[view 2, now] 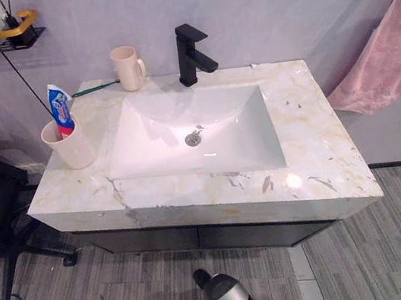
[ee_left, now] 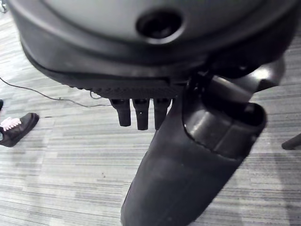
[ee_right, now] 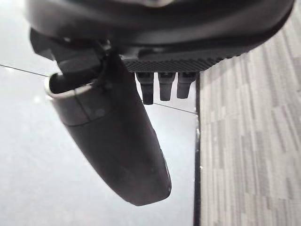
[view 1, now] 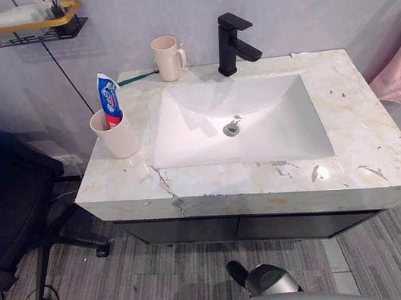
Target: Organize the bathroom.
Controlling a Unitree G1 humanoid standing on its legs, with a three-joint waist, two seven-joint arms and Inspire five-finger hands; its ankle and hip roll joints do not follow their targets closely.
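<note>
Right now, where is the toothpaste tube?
In the left eye view the toothpaste tube stands upright in a beige cup on the counter's left side, beside the sink basin, in front of the mug.

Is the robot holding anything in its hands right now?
No. The left hand and right hand are both open over the floor, holding nothing. The toothpaste sits in its cup.

Head eyes look down, sharing sink [view 1: 239, 124], wrist cameras face floor
</note>
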